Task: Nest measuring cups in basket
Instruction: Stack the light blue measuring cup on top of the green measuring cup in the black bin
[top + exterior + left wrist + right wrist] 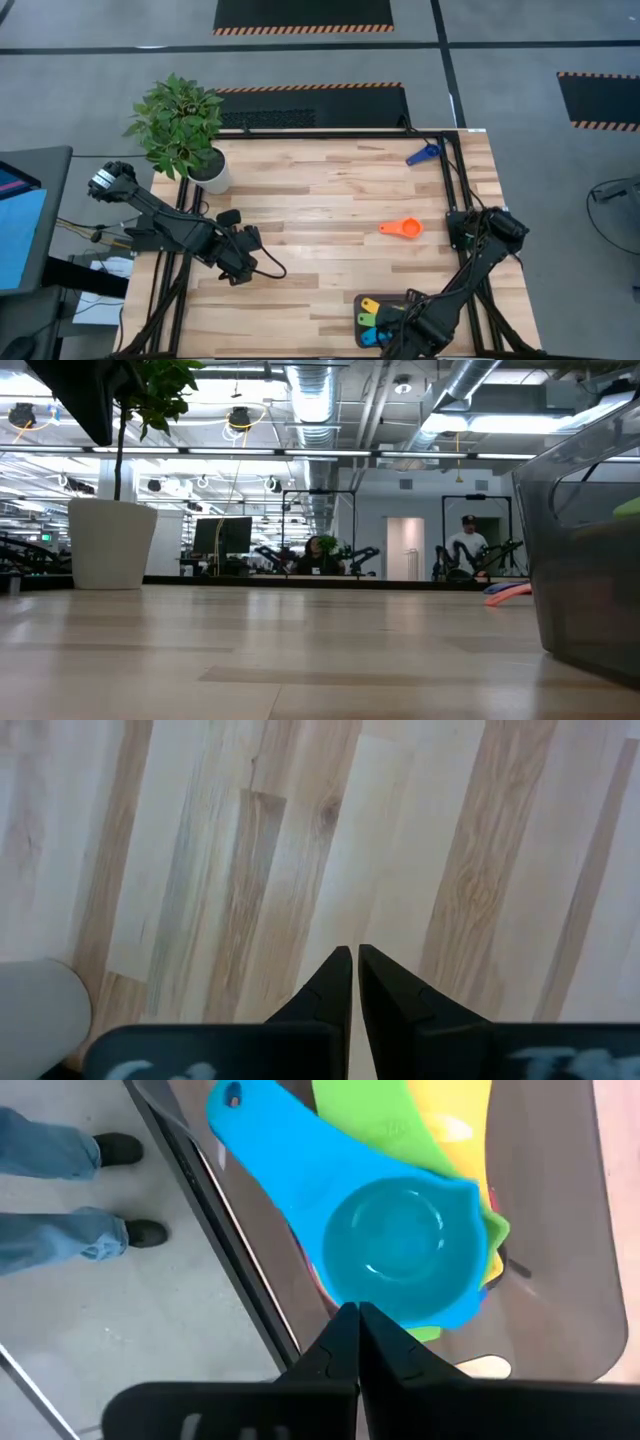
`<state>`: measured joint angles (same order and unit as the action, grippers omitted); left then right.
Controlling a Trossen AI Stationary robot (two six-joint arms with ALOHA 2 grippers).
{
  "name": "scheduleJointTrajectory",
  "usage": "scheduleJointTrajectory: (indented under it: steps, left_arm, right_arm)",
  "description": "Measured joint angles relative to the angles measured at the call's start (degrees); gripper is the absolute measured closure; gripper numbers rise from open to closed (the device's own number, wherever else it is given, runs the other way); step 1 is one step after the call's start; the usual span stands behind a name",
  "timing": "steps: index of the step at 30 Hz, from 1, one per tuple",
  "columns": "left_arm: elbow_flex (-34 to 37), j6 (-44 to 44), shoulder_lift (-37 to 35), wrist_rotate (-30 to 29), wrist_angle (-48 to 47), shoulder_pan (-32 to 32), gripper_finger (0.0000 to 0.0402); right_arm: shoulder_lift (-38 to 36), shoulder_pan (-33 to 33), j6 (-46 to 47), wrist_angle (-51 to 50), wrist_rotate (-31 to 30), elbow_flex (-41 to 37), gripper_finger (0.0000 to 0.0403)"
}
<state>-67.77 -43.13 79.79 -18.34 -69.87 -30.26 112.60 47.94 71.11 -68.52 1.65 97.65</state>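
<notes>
Basket position: near edge of the counter, right of centre, seen from above. It holds nested measuring cups; yellow, green and light blue handles are visible there. In the right wrist view the light blue cup lies on top of the stack, with the green cup and the yellow cup beneath it. An orange cup lies loose on the counter, right of centre and well apart from the basket. A dark blue cup lies near the far right corner of the counter.

The right gripper hangs directly over the basket, its fingers closed together with nothing between them, their tips just above the rim of the light blue cup. Whether the tips touch the cup cannot be told.

The left gripper sits over bare wood on the left side of the counter, fingers closed to a narrow slit and holding nothing.

A potted plant in a white pot stands at the far left corner of the counter. A person's legs and shoes show on the floor beside the counter.
</notes>
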Motion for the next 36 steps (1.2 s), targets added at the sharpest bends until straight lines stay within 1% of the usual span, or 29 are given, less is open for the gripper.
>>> scheduleJointTrajectory:
  steps: [3, 9, 14, 19, 24, 30, 36]
  left_arm:
    - [0.0, 0.0, 0.0, 0.0, 0.0, 0.0, 0.0391]
    - [0.0, 0.0, 0.0, -0.4, 0.4, 0.0, 0.0391]
    - [0.0, -0.1, 0.0, -0.7, 0.5, 0.0, 0.0391]
    - [0.0, -0.1, 0.0, -1.5, 0.5, 0.0, 0.0391]
    - [0.0, -0.2, 0.0, -1.6, 0.5, 0.0, 0.0391]
    - [0.0, -0.2, 0.0, -1.6, 0.5, 0.0, 0.0391]
    - [0.0, 0.3, 0.0, -1.6, 0.6, 0.0, 0.0391]
  right_arm:
    - [0.0, 0.3, 0.9, 0.7, 0.3, 0.0, 0.0386]
    - [0.0, 0.8, 2.7, 3.4, 0.8, 0.0, 0.0397]
    - [0.1, 0.7, -1.3, 8.8, 0.4, 0.0, 0.0385]
    - [1.7, -0.1, -5.6, 10.3, 0.4, -0.8, 0.0397]
    - [3.6, -0.8, -6.1, 11.2, 1.1, -1.5, 0.0385]
    - [5.9, -1.0, -6.9, 14.1, 1.8, -1.4, 0.0397]
    - [6.3, -1.3, -6.7, 15.1, 1.6, -1.4, 0.0386]
